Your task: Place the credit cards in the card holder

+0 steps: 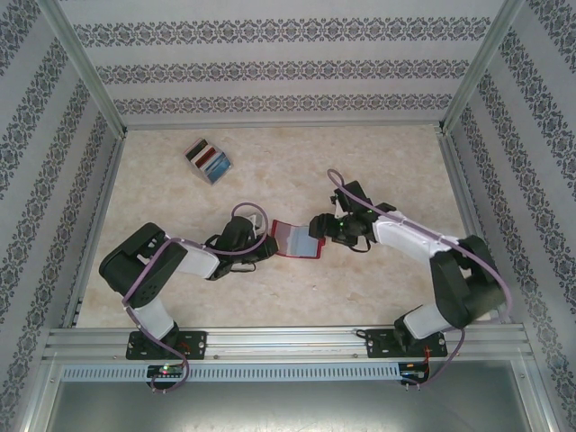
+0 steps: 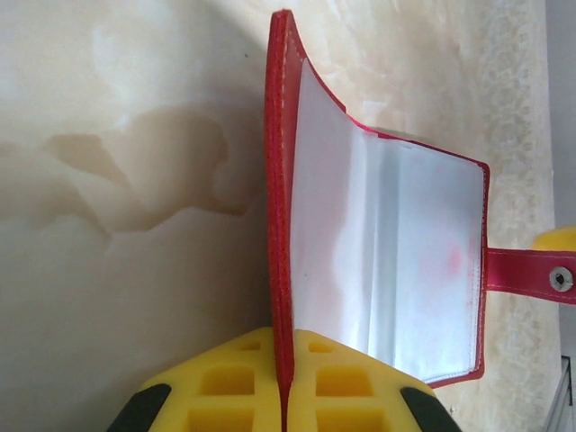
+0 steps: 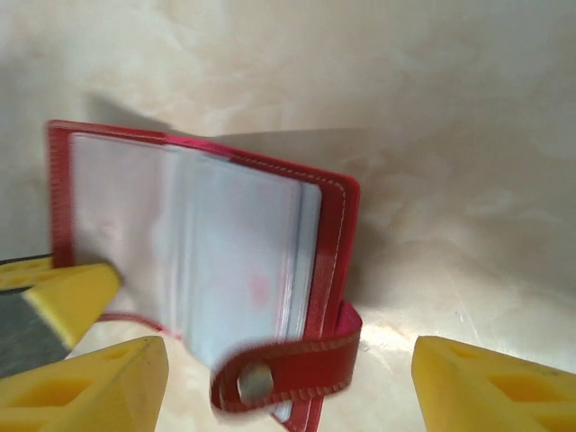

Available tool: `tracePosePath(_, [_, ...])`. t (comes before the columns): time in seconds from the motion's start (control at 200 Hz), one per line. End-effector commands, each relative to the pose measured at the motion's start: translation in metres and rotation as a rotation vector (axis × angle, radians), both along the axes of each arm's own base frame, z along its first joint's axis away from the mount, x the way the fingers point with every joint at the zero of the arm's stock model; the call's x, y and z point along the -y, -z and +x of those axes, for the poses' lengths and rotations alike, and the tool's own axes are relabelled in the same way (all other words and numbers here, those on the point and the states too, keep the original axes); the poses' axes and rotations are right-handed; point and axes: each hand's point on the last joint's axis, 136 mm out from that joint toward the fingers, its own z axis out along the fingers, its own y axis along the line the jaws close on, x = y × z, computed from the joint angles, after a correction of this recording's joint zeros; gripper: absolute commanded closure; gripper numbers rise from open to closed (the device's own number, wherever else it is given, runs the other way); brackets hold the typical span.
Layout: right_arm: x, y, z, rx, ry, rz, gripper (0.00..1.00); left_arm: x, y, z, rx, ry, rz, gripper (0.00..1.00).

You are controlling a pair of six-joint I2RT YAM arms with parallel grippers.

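Observation:
The card holder (image 1: 297, 239) is a red wallet lying open at mid-table, its pale inner pockets (image 2: 387, 252) facing up. My left gripper (image 2: 283, 340) is shut on the edge of its left cover, which stands upright between the yellow fingers. In the top view that gripper (image 1: 267, 241) sits at the wallet's left side. My right gripper (image 3: 290, 360) is open at the wallet's right side (image 1: 322, 227), its yellow fingers (image 3: 486, 387) straddling the snap tab (image 3: 288, 373) without touching it. The credit cards (image 1: 211, 160), red, blue and dark, stand in a stand at the back left.
The light grey slotted stand (image 1: 196, 153) holding the cards sits far back left, well away from both arms. Aluminium frame rails (image 1: 288, 340) and patterned walls enclose the marbled table (image 1: 378, 162).

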Motion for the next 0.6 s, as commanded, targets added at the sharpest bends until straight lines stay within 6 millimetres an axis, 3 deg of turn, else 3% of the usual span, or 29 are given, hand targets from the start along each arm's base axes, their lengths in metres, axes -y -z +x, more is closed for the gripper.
tracePosePath(0.0, [-0.013,-0.019,0.002,0.071,0.001,0.035,0.37,-0.004,0.010,-0.008,-0.050,-0.044,0.006,0.88])
tracePosePath(0.105, [-0.040,-0.031,0.000,0.089,-0.048,0.070,0.56,-0.003,0.007,-0.009,-0.048,-0.043,-0.001,0.79])
tracePosePath(0.175, [-0.056,-0.031,0.002,0.093,-0.069,0.072,0.72,-0.004,0.003,-0.008,-0.044,-0.047,0.003,0.77])
tracePosePath(0.3, [-0.073,-0.009,0.012,0.060,-0.087,0.045,0.85,-0.009,-0.002,-0.009,-0.033,-0.059,0.026,0.72])
tracePosePath(0.405, [-0.078,0.021,0.017,0.001,-0.098,0.020,0.83,-0.016,-0.009,-0.010,-0.022,-0.060,0.062,0.63])
tracePosePath(0.525, [-0.086,0.043,0.016,-0.042,-0.135,-0.011,0.63,-0.025,-0.021,-0.011,-0.002,-0.069,0.100,0.49])
tracePosePath(0.595, [-0.085,0.050,0.015,-0.048,-0.142,-0.054,0.55,-0.036,-0.028,-0.007,0.008,-0.097,0.110,0.48])
